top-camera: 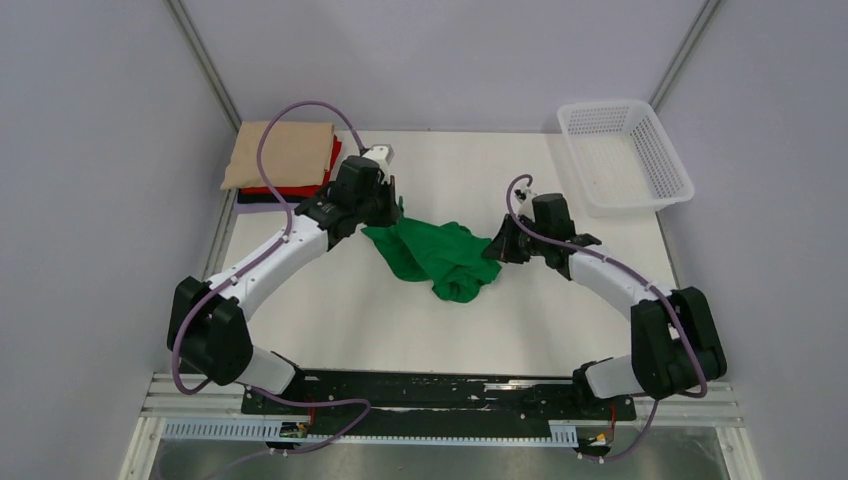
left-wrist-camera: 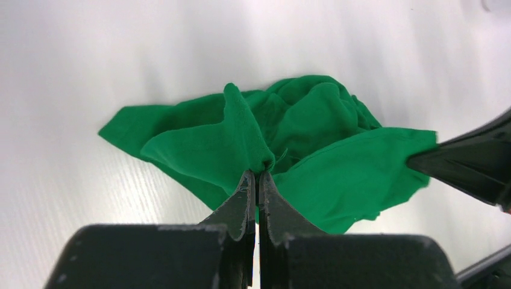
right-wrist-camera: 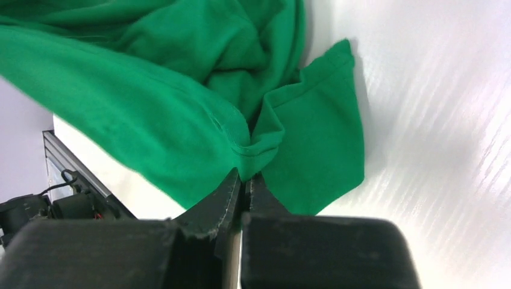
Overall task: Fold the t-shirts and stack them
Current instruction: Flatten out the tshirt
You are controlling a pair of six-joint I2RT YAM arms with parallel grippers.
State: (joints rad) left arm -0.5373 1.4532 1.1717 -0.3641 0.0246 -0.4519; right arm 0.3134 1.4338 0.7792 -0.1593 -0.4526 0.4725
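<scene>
Green t-shirt [top-camera: 440, 258], one; folded t-shirts [top-camera: 283, 158], three.

2 arms reaching inward from their bases, elbows bent outward, left gripper [left-wrist-camera: 256, 174] pinched tight on a fold of the green t-shirt [top-camera: 440, 258], right gripper [right-wrist-camera: 245, 176] clamped on its opposite edge, both wrists tilted down, facing each other

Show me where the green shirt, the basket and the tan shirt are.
green shirt [top-camera: 440, 258]: top view, middle of the crumpled cloth.
basket [top-camera: 668, 155]: top view, its right mesh wall.
tan shirt [top-camera: 280, 152]: top view, its flat upper face.
</scene>
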